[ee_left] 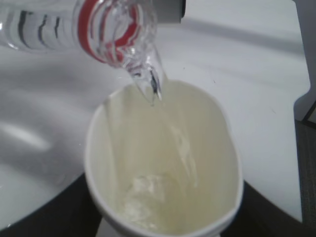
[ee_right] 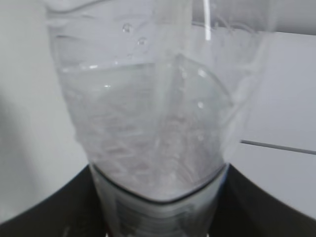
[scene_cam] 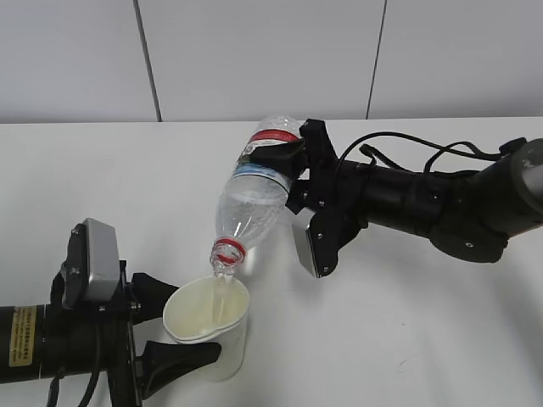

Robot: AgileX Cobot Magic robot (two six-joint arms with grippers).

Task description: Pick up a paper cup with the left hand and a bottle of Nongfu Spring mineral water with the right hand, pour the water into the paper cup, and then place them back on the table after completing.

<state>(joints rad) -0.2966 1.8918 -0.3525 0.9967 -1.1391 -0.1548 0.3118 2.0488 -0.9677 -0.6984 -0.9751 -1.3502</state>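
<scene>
My left gripper (scene_cam: 174, 326) is shut on a white paper cup (scene_cam: 208, 326) and holds it at the front left of the white table (scene_cam: 407, 339). My right gripper (scene_cam: 284, 165) is shut on a clear Nongfu Spring bottle (scene_cam: 250, 199) with a red-and-white label, tilted mouth-down over the cup. Its red neck ring (scene_cam: 227, 252) sits just above the cup's rim. In the left wrist view the water (ee_left: 148, 79) streams from the bottle mouth (ee_left: 116, 32) into the cup (ee_left: 163, 163), pooling at the bottom. The right wrist view shows the bottle (ee_right: 148, 123) between the black fingers (ee_right: 44, 212).
A pale grey panelled wall (scene_cam: 254, 51) runs behind the table's far edge. Loose black cables (scene_cam: 399, 148) arc over the right arm. The left arm's grey module (scene_cam: 93, 263) stands just left of the cup.
</scene>
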